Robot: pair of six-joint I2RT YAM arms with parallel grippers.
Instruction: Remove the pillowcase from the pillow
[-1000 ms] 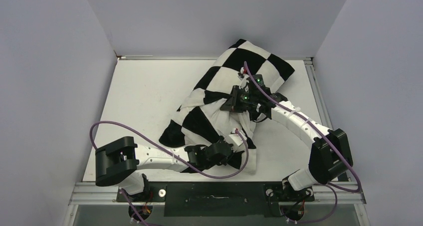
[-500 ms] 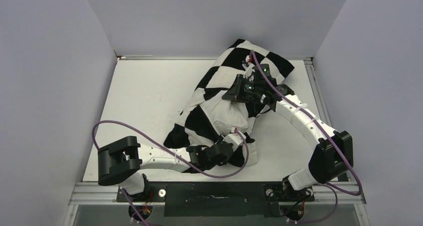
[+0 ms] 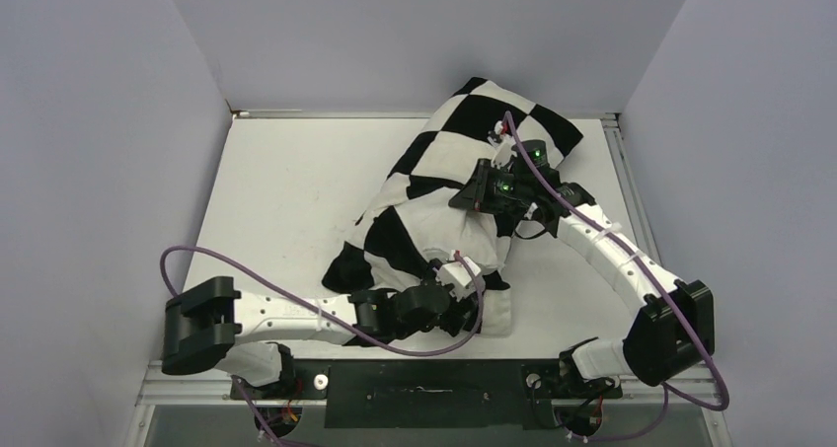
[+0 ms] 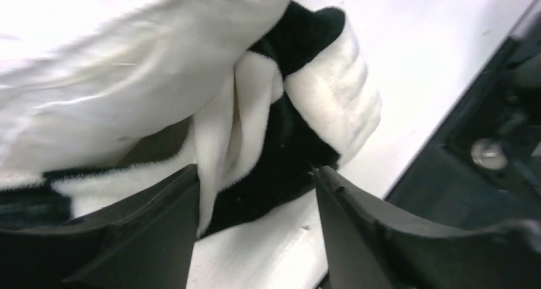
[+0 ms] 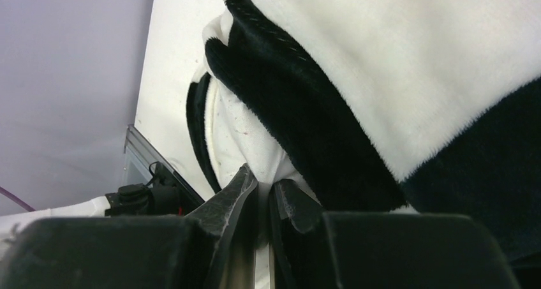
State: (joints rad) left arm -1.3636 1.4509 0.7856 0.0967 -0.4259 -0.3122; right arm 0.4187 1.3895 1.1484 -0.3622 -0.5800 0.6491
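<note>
The black-and-white checkered pillowcase [image 3: 474, 131] lies crumpled from the back middle of the table toward the front. The plain white pillow [image 3: 449, 232] bulges out of it in the middle. My left gripper [image 3: 464, 307] is low at the front end of the heap. In the left wrist view it [image 4: 256, 171] stands open, with a fold of the pillowcase [image 4: 281, 136] loose between the fingers and the smooth pillow [image 4: 96, 91] above. My right gripper [image 3: 474, 196] sits on top of the heap. In the right wrist view it [image 5: 263, 177] is shut, pinching white pillow cloth [image 5: 242, 129] just under the pillowcase's black hem [image 5: 300, 104].
The heap lies on a white table [image 3: 286, 190] closed in by grey walls at the left, back and right. A black rail [image 3: 424, 380] runs along the near edge, close behind the left gripper. Purple cables [image 3: 247, 284] loop over both arms.
My left gripper has opened and let go of the pillowcase's front fold, and it has risen a little. My right gripper moved back and right, still pinching the white cloth.
</note>
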